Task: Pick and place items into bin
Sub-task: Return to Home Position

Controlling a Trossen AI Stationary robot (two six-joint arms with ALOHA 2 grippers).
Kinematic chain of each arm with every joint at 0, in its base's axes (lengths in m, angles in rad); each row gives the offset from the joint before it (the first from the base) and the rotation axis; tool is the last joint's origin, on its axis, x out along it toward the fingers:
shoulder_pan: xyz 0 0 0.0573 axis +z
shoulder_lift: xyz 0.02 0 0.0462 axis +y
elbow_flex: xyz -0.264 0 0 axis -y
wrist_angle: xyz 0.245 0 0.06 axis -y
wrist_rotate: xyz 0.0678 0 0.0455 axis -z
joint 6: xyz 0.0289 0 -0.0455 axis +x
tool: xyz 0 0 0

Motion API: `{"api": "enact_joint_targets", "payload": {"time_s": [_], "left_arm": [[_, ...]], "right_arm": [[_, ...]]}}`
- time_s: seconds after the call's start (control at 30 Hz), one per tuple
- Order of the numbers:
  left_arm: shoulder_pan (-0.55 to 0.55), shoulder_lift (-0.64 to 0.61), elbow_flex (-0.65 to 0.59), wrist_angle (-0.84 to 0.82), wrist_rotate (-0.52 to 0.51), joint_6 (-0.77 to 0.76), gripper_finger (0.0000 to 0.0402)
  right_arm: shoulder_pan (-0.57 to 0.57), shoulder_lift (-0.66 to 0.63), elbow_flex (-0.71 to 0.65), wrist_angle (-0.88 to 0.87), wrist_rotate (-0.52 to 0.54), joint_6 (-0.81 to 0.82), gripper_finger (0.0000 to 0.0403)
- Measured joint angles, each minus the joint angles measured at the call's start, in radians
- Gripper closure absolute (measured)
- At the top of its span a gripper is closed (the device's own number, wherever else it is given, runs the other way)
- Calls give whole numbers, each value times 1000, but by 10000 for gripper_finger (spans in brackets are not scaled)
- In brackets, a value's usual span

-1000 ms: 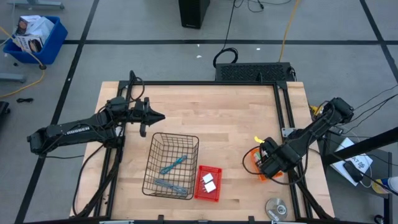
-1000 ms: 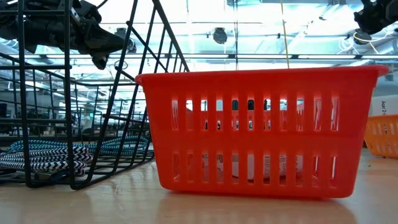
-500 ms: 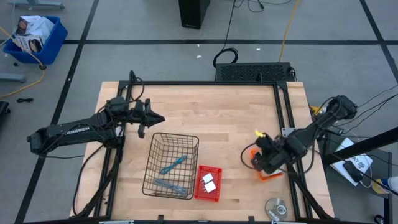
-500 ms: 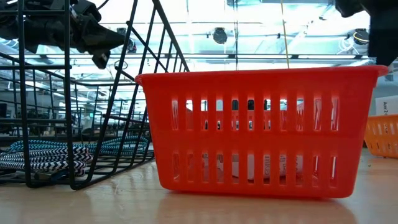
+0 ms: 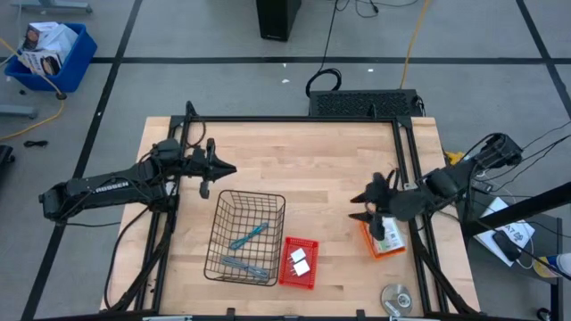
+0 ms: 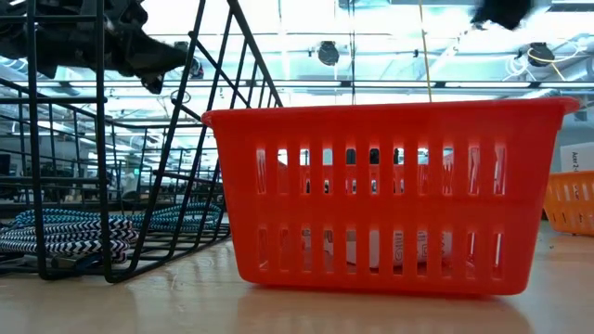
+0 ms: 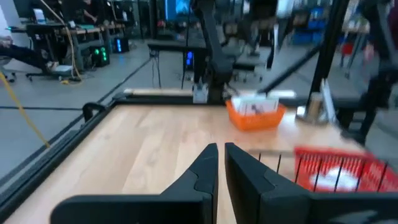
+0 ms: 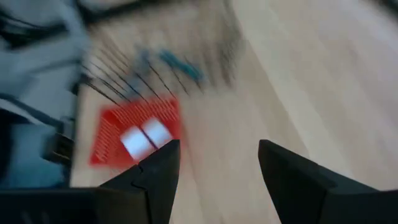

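Retreat is the change: half a second ago my right fingers (image 5: 359, 207) were down over the orange basket (image 5: 376, 252) at the right edge of the bench (image 5: 312, 160). Now they have lifted off it and swung toward the bench's middle, spread wide with nothing between them. White cards with green print (image 5: 384, 234) lie inside that basket, so I judge the drop finished. The cards sit near my right fingers, but apart from them.

Two teal and grey bundles of cord lie in the black wire basket (image 5: 223, 214). Two white blocks (image 5: 299, 260) lie in the red basket (image 5: 309, 242) touching its side. I see none of the items loose on the bench, so I judge only the move home remains. My left fingers (image 5: 230, 168) hover just beyond the wire basket's far rim, all but closed and empty.
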Motion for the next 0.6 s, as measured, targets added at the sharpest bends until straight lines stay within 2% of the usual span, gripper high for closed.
{"api": "enact_joint_targets", "payload": {"time_s": [0.13,0.2,0.27,0.43,0.5,0.6], "left_arm": [[0,0,0,-90,-3,65,371],[-2,0,0,-114,3,42,371],[-11,0,0,-131,22,33,371],[-81,0,0,-156,183,62,371],[-114,-5,0,-156,184,60,371],[-141,-15,0,-155,118,64,371]], "right_arm": [[-78,-54,-173,435,-126,-292,191],[-126,-87,-293,628,-214,-363,191],[-172,-120,-404,748,-280,-392,192],[-293,-267,-561,868,-408,-410,194],[-340,-342,-610,858,-469,-409,192],[-412,-471,-655,845,-559,-403,191]]}}
